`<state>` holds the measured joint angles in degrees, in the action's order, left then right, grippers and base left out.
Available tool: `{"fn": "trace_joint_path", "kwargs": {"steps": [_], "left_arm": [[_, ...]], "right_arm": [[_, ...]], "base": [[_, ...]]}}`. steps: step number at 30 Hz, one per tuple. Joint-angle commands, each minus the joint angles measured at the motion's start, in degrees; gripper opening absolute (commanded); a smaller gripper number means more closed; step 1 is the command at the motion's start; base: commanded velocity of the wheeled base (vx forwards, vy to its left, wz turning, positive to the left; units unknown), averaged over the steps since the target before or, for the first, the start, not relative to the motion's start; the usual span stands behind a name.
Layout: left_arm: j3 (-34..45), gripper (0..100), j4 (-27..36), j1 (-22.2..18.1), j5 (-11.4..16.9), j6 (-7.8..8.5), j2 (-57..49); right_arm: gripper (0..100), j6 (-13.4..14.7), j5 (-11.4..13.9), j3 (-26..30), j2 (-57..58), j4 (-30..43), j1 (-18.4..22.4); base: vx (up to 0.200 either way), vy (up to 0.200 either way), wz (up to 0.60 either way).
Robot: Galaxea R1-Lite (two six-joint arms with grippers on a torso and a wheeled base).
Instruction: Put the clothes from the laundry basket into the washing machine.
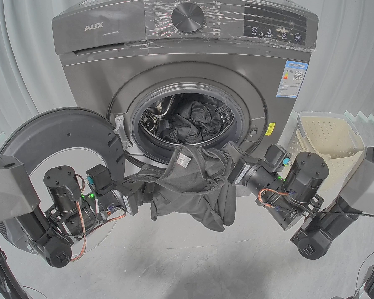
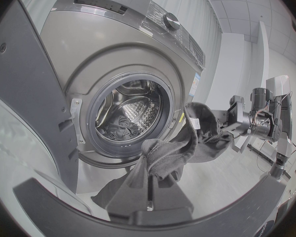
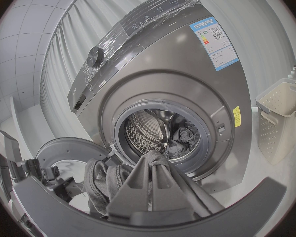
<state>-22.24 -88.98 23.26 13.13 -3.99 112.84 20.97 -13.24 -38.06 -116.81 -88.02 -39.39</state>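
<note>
A dark grey garment point(image 1: 191, 183) hangs stretched between my two grippers, just below and in front of the washing machine's round opening point(image 1: 187, 117). My left gripper point(image 1: 138, 196) is shut on its left edge, and my right gripper point(image 1: 230, 156) is shut on its right edge. In the left wrist view the garment point(image 2: 174, 148) bunches over the shut fingers point(image 2: 135, 181). In the right wrist view the garment point(image 3: 102, 178) drapes over the shut fingers point(image 3: 164, 188). Dark clothes point(image 1: 191, 121) lie inside the drum. The cream laundry basket point(image 1: 332, 142) stands right of the machine.
The machine's door point(image 1: 58, 142) stands swung open to the left, close behind my left arm. A grey floor point(image 1: 187, 254) spreads below the hanging garment. White curtains point(image 1: 349, 63) hang behind the machine.
</note>
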Motion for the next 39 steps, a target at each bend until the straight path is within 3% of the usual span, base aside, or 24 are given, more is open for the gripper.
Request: {"fn": "trace_joint_path", "kwargs": {"steps": [1, 8, 9, 31, 39], "left_arm": [[-0.09, 0, -0.14, -0.06, 0.05, -0.06, -1.04], [-0.09, 0, -0.14, 0.73, -0.03, 0.12, -1.13], [-0.18, 0, -0.14, 0.82, 0.05, 0.03, -1.04], [-0.97, 0, -0.05, 2.05, -0.03, 0.12, -1.04], [-1.58, 0, -0.05, 1.96, -0.56, 0.12, -0.95]], "right_arm": [[0, -0.14, 0.14, 0.79, -1.84, -0.23, -0.34], [0, -0.14, 0.23, 0.18, -3.34, -0.31, -0.43], [100, -0.14, 0.23, 0.18, -3.69, -0.31, -0.25], [100, -2.60, 0.58, 0.97, -12.04, -0.31, -2.18], [100, -3.83, 2.43, 5.63, -11.95, -0.31, -4.65]], "base": [[0.000, 0.000, 0.00], [0.000, 0.000, 0.00], [0.000, 0.000, 0.00], [0.000, 0.000, 0.00], [0.000, 0.000, 0.00]]}}
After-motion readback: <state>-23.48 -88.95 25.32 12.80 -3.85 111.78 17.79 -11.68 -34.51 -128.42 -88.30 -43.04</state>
